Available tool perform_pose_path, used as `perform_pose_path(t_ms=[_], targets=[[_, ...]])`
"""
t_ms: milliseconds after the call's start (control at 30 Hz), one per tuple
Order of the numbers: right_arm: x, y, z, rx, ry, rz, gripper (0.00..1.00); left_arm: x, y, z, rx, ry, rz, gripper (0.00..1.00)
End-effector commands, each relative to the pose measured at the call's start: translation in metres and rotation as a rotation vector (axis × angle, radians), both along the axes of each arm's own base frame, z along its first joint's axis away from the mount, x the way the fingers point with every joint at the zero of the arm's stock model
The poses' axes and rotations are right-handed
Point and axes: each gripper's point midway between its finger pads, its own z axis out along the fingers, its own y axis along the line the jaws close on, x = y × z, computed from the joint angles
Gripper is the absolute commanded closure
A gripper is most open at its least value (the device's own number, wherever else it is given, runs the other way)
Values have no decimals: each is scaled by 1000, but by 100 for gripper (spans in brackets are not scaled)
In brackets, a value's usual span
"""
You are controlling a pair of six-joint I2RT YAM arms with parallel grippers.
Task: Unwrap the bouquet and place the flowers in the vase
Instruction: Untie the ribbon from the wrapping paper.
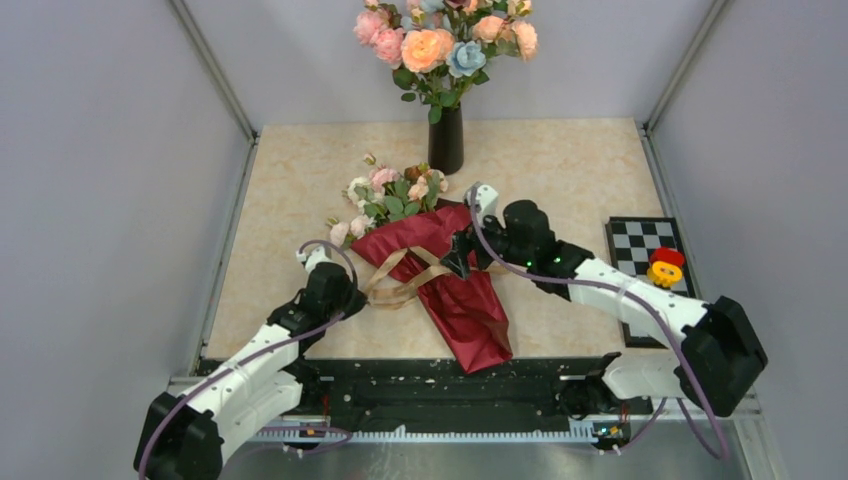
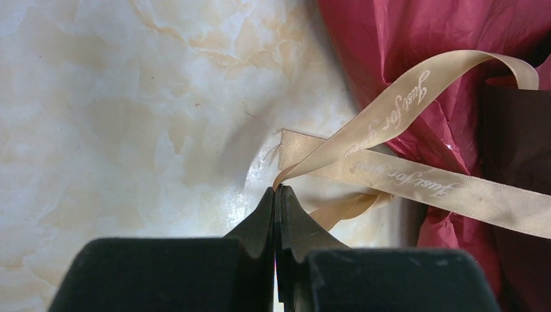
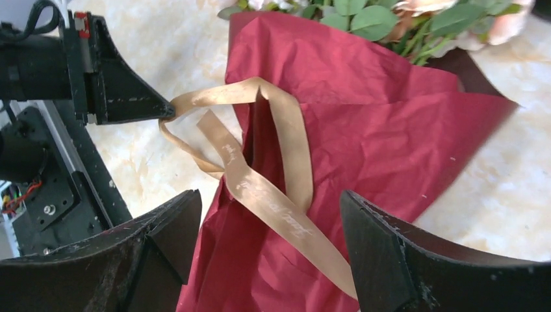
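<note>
Ribbon, tan, carried pale cursive script repeated along its length. Left wrist view: upper loop read "Just for you", slanting upward, last word soft where band turned away. Lower band bore same phrase, upside down to camera; "Just for" was clear, remainder blurred. Right wrist view: same script showed on strand lying across bouquet wrapping, too small and skewed to read. Top view: lettering on ribbon was too small to make out.

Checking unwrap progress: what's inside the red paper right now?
Small flowers stick out of the wide end of the red paper. The stems deeper inside are covered; a ribbon lies across the top.
</note>
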Motion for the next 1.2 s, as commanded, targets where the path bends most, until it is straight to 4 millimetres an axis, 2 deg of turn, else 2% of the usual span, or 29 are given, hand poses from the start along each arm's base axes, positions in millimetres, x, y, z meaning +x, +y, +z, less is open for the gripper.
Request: perform_pose_path(t_ms=[0, 267, 500, 633, 800, 900, 1167], targets=[[0, 24, -2, -73, -45, 61, 20, 13, -5, 17, -10, -53, -11, 100], [3, 45, -40, -211, -22, 55, 20, 14, -5, 16, -2, -46, -16, 100], [-2, 59, -50, -239, -19, 81, 23, 15, -6, 15, 2, -43, -21, 100], [-3, 59, -53, -257, -18, 78, 27, 15, -5, 14, 5, -43, -18, 100], [-5, 54, -55, -272, -12, 70, 38, 15, -3, 17, 2, -59, -10, 100], [-8, 53, -49, -253, -12, 69, 39, 15, -2, 18, 6, -62, -8, 100], [-10, 51, -42, -236, 5, 53, 51, 13, -1, 18, 4, -64, -2, 100]])
